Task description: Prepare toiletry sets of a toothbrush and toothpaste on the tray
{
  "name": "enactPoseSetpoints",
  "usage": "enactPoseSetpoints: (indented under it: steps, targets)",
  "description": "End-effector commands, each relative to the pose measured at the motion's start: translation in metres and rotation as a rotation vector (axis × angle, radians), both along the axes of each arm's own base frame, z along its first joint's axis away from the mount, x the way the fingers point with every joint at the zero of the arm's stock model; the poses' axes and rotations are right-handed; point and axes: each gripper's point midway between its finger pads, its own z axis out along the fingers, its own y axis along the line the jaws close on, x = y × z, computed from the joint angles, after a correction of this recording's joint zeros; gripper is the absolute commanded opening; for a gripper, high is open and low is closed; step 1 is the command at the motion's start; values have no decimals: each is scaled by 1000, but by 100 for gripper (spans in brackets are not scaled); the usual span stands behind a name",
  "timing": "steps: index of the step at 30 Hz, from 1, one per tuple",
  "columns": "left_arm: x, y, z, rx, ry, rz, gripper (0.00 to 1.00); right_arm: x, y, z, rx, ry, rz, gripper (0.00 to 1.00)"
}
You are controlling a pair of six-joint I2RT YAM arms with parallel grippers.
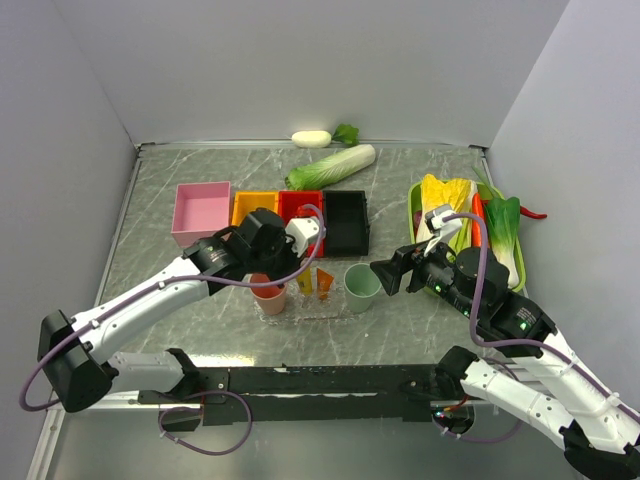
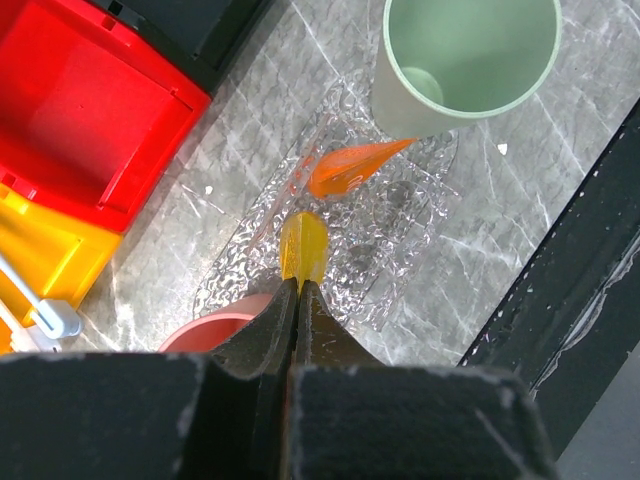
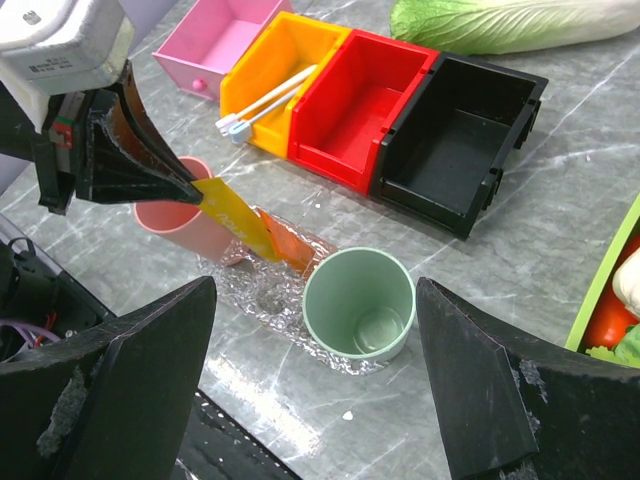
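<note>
My left gripper (image 1: 303, 264) (image 2: 298, 285) is shut on the yellow-orange toothpaste (image 2: 303, 248) (image 3: 235, 215) and holds it tilted over the clear speckled tray (image 1: 305, 306) (image 2: 400, 240) (image 3: 255, 295). The orange toothpaste (image 1: 324, 283) (image 2: 350, 167) (image 3: 290, 240) rests on the tray beside the green cup (image 1: 362, 286) (image 3: 360, 300). A pink cup (image 1: 268, 294) (image 3: 185, 225) stands at the tray's left end. Two white toothbrushes (image 3: 265, 97) (image 2: 40, 305) lie in the orange bin (image 1: 254, 207). My right gripper (image 1: 392, 272) (image 3: 315, 285) hangs open just right of the green cup, with nothing between its fingers.
Pink (image 1: 202, 210), red (image 1: 300, 208) and black (image 1: 346, 220) bins stand in a row behind the tray. A green vegetable tray (image 1: 520, 280) sits at the right, a cabbage (image 1: 330, 167) and a white radish (image 1: 311, 138) at the back. A black bar (image 1: 320, 380) runs along the near edge.
</note>
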Motion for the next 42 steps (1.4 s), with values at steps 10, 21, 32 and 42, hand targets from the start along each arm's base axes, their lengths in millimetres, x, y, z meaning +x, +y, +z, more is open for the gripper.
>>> enactPoseSetpoints:
  steps: [10, 21, 32, 42]
  targets:
    - [9, -8, 0, -2, -59, 9, 1, 0, -5, 6, 12, -32, -14, 88]
    - [9, -11, -11, 14, -44, 7, 1, 0, -6, 4, 5, -29, -15, 89]
    - [9, -13, -23, 30, -32, 3, 1, 0, -5, 3, 3, -27, -15, 89]
    - [10, -12, -30, 43, -27, 9, 1, 0, -5, 2, -3, -25, -14, 89]
